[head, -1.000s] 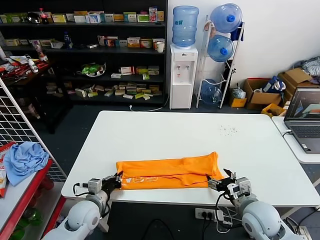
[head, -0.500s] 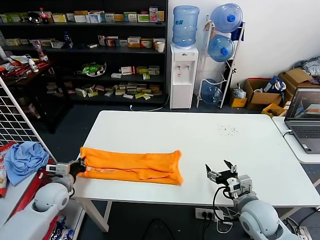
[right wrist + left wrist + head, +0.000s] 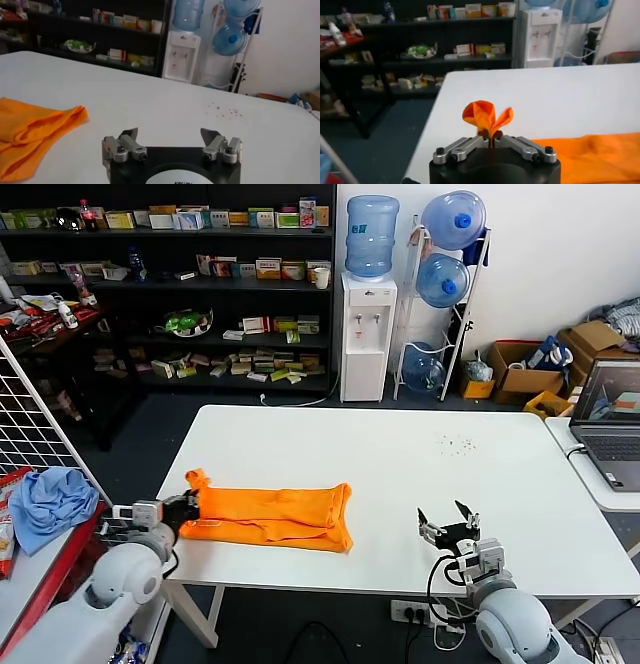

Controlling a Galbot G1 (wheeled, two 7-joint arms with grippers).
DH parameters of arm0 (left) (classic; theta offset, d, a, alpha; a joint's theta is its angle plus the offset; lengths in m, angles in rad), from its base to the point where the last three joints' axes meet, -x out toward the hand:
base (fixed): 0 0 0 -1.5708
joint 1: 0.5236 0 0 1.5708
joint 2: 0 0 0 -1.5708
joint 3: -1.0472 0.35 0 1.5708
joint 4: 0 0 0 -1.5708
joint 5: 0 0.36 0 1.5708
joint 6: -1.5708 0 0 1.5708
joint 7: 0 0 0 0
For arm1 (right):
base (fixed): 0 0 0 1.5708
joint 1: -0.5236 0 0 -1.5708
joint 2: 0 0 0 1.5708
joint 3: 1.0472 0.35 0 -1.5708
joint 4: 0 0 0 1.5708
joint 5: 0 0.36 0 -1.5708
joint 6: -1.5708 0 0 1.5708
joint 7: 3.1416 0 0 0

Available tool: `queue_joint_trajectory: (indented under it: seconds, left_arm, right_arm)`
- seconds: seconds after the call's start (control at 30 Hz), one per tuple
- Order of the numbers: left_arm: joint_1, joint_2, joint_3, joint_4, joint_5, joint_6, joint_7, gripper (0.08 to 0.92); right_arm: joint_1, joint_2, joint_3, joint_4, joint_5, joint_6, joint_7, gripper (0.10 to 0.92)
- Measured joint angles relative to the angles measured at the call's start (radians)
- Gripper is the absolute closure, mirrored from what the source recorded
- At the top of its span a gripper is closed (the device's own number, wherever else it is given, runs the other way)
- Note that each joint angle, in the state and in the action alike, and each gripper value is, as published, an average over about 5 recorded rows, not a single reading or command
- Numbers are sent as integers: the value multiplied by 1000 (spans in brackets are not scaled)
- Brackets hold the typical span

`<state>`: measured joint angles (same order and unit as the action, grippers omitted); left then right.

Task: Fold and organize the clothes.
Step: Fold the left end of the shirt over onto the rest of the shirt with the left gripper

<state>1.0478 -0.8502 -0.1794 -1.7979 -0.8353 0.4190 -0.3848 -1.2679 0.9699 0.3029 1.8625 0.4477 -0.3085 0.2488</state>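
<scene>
Orange T-shirt (image 3: 268, 517), folded into a long band, has slid from the table's (image 3: 400, 454) front middle toward its left front corner, dragged by the left gripper (image 3: 190, 506) pinching its end; the right gripper (image 3: 449, 531), spread wide, has let go, and the left one is starting to fold the left end over toward the right

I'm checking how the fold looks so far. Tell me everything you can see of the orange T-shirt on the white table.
The bright orange T-shirt of thin fabric lies folded into a long, narrow band near the front left part of the white table, running roughly along the near edge. Soft creases and layered edges show along its length, and the right end is doubled over. The left gripper is shut on its left end, where a small tuft of cloth pokes up past the fingers. The open right gripper hovers apart from it.
</scene>
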Motion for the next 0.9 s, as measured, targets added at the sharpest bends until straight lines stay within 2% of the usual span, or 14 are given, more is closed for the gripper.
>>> queue_joint_trajectory:
  seconds: [0.3,0.63,0.73,0.9]
  left_arm:
    - [-44,-170,112,-31,-27,18,-59,890]
    - [-94,-370,203,23,0,20,-87,890]
    - [-104,-423,223,49,13,13,-84,862]
    - [-120,-494,246,93,31,-16,-70,729]
  right_arm:
    - [19,7,12,-38,-24,20,7,203]
    - [45,17,5,-74,-28,31,7,203]
    - [55,20,1,-83,-28,30,9,203]
    - [74,24,-10,-88,-21,25,13,203]
